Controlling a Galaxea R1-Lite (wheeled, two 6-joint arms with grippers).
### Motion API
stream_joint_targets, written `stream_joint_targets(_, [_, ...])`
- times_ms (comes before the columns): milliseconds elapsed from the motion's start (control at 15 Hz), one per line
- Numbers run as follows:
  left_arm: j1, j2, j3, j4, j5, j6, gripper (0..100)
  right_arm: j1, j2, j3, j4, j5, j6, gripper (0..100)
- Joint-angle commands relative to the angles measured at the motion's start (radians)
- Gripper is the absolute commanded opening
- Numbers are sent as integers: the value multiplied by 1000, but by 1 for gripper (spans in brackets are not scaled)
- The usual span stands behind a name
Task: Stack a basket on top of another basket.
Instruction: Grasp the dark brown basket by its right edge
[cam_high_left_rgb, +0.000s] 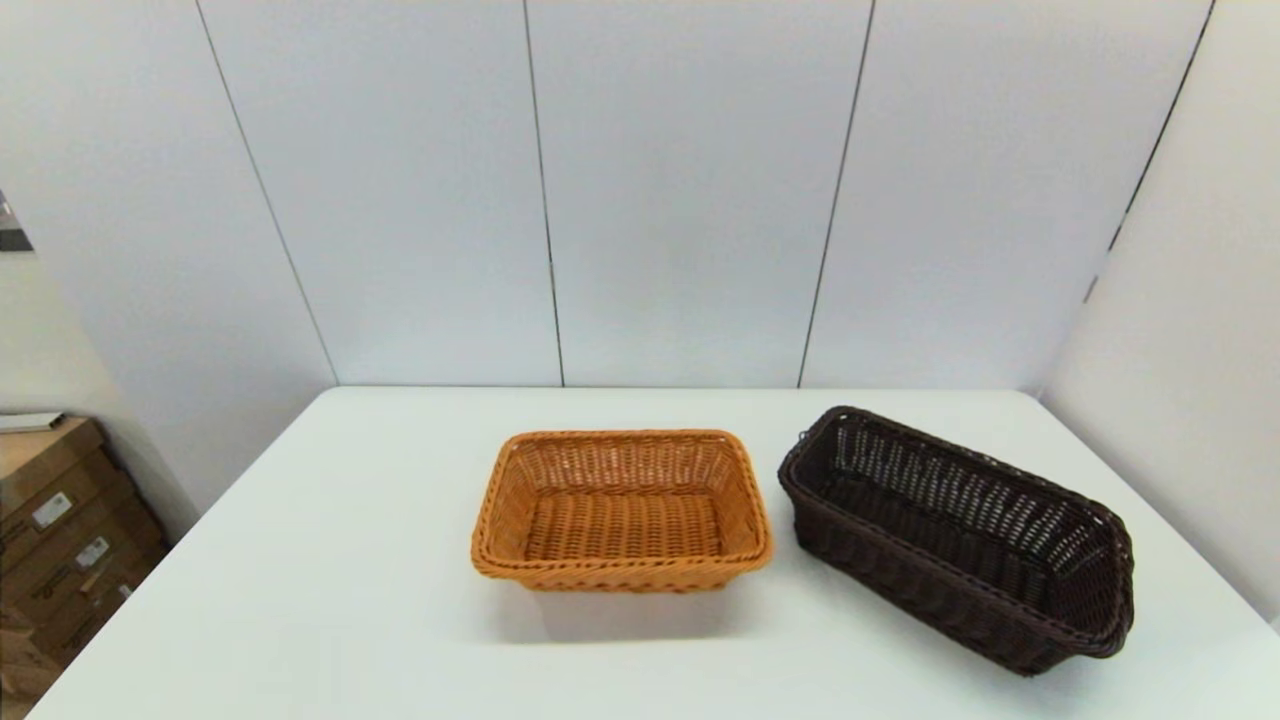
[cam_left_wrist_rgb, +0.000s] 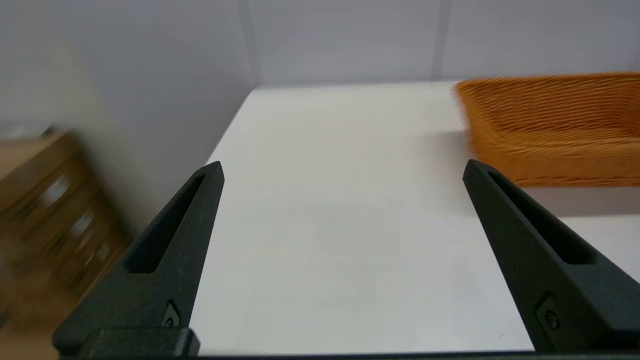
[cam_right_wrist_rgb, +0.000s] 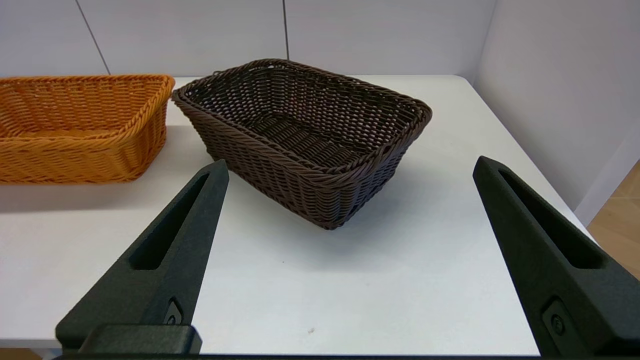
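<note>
Left hand (cam_left_wrist_rgb: 342, 167) wide open, empty, raised near counter's (cam_high_left_rgb: 350, 560) left side. Orange basket (cam_high_left_rgb: 621, 510) mid-counter, upright. Dark basket (cam_high_left_rgb: 955, 535) just right of it, angled, not touching. Right hand (cam_right_wrist_rgb: 350, 167) wide open, facing dark basket's corner. Risk: thin rim grip slips; angled basket lands crooked.

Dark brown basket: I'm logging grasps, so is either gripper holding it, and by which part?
Nothing is held. The dark brown basket sits free on the table; right gripper and left gripper are open.

Left end effector (cam_left_wrist_rgb: 342, 170) fingers spread wide, right end effector (cam_right_wrist_rgb: 350, 167) likewise
</note>
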Motion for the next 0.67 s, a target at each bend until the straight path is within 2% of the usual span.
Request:
stream_joint_targets(67, [1,0,41,-8,-6,-100,100,0,0,0,0,0,0,100])
stream_joint_targets(133, [1,0,41,-11,3,-157,100,0,1,-1,0,0,0,100])
stream_joint_targets(667, [1,1,43,-19,0,-139,100,0,0,-1,0,0,0,100])
